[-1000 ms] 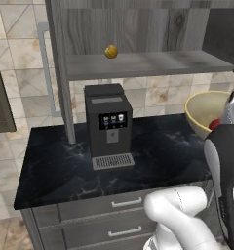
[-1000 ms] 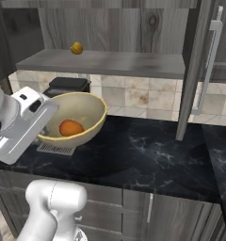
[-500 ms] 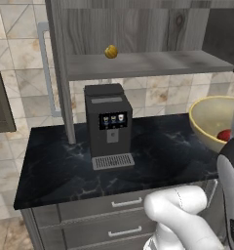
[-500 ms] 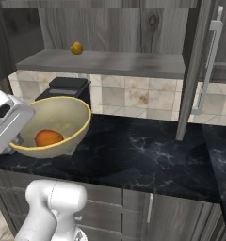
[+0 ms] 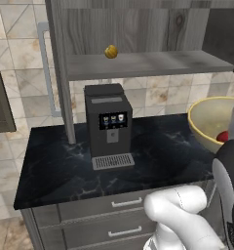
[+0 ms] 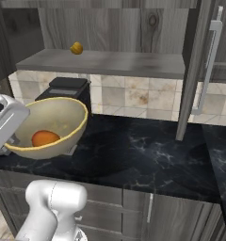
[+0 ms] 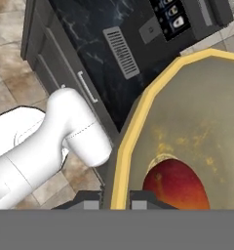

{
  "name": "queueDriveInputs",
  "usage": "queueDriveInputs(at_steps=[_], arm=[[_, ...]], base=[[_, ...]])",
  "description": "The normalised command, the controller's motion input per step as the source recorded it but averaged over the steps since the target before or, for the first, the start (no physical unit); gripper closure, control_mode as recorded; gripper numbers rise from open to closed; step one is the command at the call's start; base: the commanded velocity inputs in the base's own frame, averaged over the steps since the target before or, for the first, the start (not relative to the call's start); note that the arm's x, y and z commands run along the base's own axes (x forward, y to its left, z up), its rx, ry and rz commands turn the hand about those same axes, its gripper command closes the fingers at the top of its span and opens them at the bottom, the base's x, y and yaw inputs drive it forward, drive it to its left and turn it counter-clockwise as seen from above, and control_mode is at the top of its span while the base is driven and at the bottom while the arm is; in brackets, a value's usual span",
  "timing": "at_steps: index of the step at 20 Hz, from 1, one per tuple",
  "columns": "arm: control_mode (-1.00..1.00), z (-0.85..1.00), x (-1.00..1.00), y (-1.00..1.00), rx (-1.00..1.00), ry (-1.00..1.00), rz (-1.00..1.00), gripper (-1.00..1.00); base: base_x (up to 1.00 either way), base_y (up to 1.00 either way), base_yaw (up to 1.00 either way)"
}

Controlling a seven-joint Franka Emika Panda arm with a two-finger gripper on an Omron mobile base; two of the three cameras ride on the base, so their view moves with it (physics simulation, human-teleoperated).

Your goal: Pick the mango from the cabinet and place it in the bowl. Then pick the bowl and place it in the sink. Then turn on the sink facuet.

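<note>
With mango (image 7: 177,184) loaded, bowl (image 7: 197,112) is in carry.
Hand (image 7: 120,197) pinches the rim at bottom centre, lifting it off the table (image 6: 148,155) for the sink.

- The bowl (image 6: 63,123) — pale yellow-tan, brighter yellow at the rim.
- The mango (image 6: 45,138): orange, shading to deep red.
- Counter (image 6: 148,155) — black with white marbling.
- The cabinet (image 5: 143,63): grey wood grain.
- Coffee machine (image 5: 108,124): black.
- Small fruit (image 5: 111,51) on the shelf: yellow.
- Wall tiles (image 5: 21,68): beige, mottled.
</note>
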Motion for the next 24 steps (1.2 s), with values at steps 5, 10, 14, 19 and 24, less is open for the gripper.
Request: queueDriveInputs(at_steps=[5,10,14,19,24], arm=[[1.00,0.00,0.00,0.00,0.00,0.00,0.00,1.00],[1.00,0.00,0.00,0.00,0.00,0.00,0.00,1.00],[1.00,0.00,0.00,0.00,0.00,0.00,0.00,1.00],[1.00,0.00,0.00,0.00,0.00,0.00,0.00,1.00],[1.00,0.00,0.00,0.00,0.00,0.00,0.00,1.00]], base=[[-0.67,0.00,0.00],[-0.97,0.00,0.00],[-0.85,0.01,-0.01],[-0.45,0.14,-0.38],[-0.28,0.04,-0.73]])
